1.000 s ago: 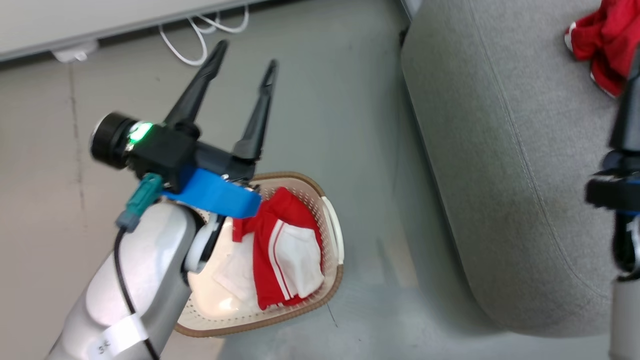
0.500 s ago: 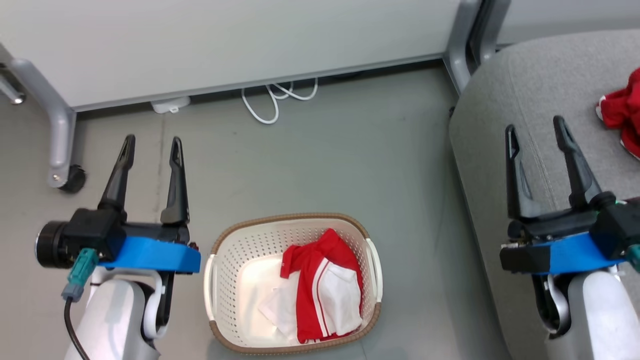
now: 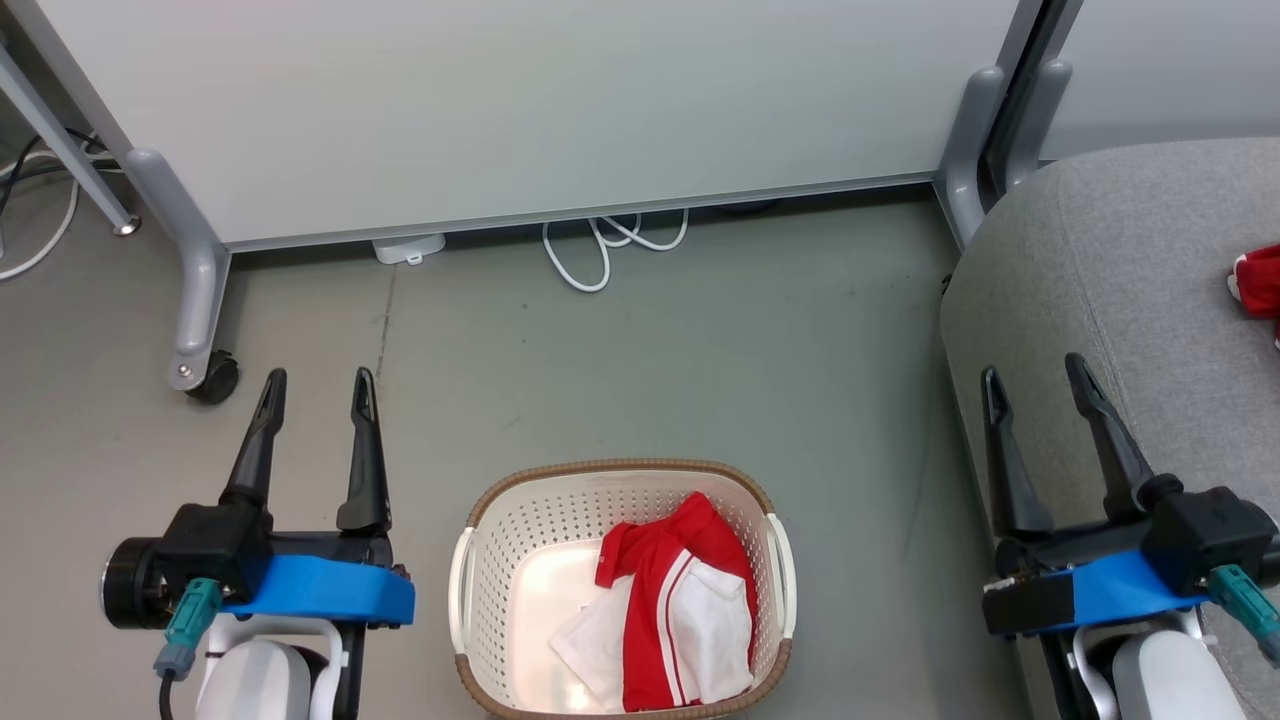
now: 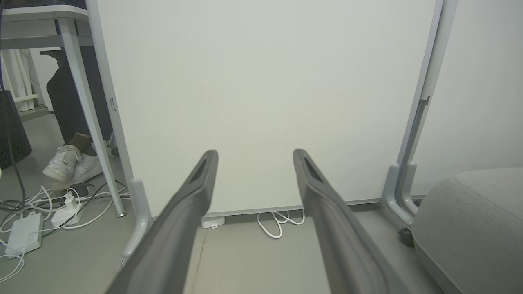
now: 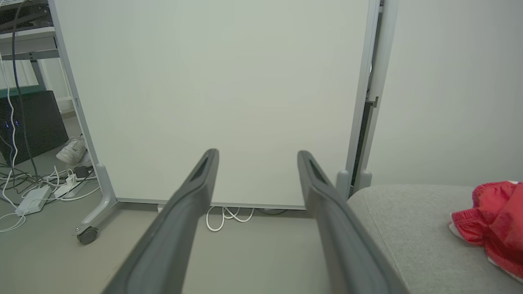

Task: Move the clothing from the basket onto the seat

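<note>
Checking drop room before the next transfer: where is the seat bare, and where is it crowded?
The seat is bare grey fabric from its rounded corner across to the red garment, the one crowded spot. In the basket, the left half is bare; red-and-white clothing fills the right.

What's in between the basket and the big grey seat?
Just bare grey floor lies between the basket and the seat. The head view shows it.

fingers (image 3: pixel 365 460) long, dark | blue band (image 3: pixel 320 592) | teal plug (image 3: pixel 186 618) | forearms (image 3: pixel 255 688) pale silver
</note>
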### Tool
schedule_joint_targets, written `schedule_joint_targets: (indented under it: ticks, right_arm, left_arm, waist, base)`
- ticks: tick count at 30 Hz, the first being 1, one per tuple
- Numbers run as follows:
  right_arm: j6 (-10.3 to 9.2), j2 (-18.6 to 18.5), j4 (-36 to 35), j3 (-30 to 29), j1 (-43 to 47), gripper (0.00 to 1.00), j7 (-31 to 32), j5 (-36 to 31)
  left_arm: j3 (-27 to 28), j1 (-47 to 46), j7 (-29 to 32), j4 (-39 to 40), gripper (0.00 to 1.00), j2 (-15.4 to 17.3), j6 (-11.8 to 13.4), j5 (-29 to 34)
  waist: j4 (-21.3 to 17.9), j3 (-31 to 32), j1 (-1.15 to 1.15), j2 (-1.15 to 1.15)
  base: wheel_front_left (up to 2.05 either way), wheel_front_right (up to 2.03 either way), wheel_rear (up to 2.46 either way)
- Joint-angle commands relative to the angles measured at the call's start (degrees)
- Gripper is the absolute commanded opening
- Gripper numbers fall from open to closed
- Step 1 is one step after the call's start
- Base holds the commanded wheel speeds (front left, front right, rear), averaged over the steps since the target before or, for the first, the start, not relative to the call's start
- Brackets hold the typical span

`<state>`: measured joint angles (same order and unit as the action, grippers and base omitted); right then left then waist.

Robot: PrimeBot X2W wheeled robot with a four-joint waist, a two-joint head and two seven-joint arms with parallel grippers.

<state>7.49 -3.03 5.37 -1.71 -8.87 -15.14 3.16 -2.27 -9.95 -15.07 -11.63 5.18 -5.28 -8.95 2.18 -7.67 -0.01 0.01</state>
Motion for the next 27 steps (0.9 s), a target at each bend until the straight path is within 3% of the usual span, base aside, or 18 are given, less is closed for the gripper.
schedule_joint_targets:
  ticks: [1, 21, 27]
  right_arm:
    - [0.01, 0.17, 0.42, 0.01, 1.37, 1.00, -0.01, 0.79]
    - [0.01, 0.19, 2.40, 0.00, 2.83, 1.00, -0.01, 2.25]
    - [0.01, 0.18, 1.87, 0.58, 1.09, 1.00, -0.01, 1.95]
  left_arm:
    - [0.66, 0.70, -0.15, -0.22, 1.00, -0.41, -0.36, 0.52]
    - [3.32, 1.27, -0.15, -0.81, 1.00, -2.19, -1.99, 3.33]
    - [-1.06, -2.87, -0.15, -2.56, 1.00, -2.26, -2.29, 1.68]
  waist:
    - [0.14, 0.26, 0.01, -0.01]
    - [0.57, 0.32, 0.01, -0.01]
    - [0.02, -2.00, 0.01, -0.01]
  base:
    - [0.00, 0.00, 0.00]
    - [0.00, 0.00, 0.00]
    - [0.00, 0.00, 0.00]
